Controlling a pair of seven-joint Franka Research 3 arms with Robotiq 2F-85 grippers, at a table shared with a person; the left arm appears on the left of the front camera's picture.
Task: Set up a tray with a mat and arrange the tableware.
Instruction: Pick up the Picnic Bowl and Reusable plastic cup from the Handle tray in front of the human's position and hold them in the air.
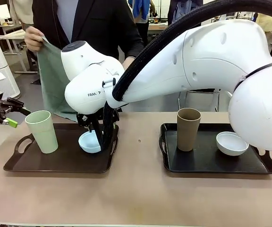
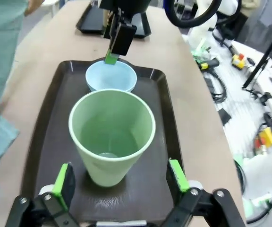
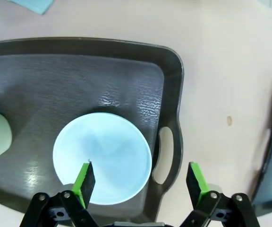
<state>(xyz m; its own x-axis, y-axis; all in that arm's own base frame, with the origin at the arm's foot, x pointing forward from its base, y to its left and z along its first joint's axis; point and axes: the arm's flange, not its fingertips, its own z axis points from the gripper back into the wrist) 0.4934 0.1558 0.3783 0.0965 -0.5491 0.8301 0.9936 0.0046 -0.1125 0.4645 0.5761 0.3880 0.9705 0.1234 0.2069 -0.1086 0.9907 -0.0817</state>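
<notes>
A pale green cup point(image 1: 41, 131) and a light blue bowl point(image 1: 89, 142) stand on the left dark tray point(image 1: 55, 165). My right gripper point(image 3: 140, 177) reaches across and hangs open over the bowl point(image 3: 103, 156), one pad inside its rim and the other outside, over the tray's handle. My left gripper point(image 2: 122, 177) is open at the table's far left, just short of the green cup point(image 2: 111, 137). The brown-tan cup point(image 1: 188, 128) and white bowl point(image 1: 232, 143) sit on the right tray point(image 1: 207, 165). A person at the far side holds up a grey-green mat point(image 1: 51, 80).
My right arm's white body spans the middle of the front view, above the gap between the trays. Bare tan table point(image 1: 136, 198) lies in front of both trays. Cables and tools lie on a white surface beside the table.
</notes>
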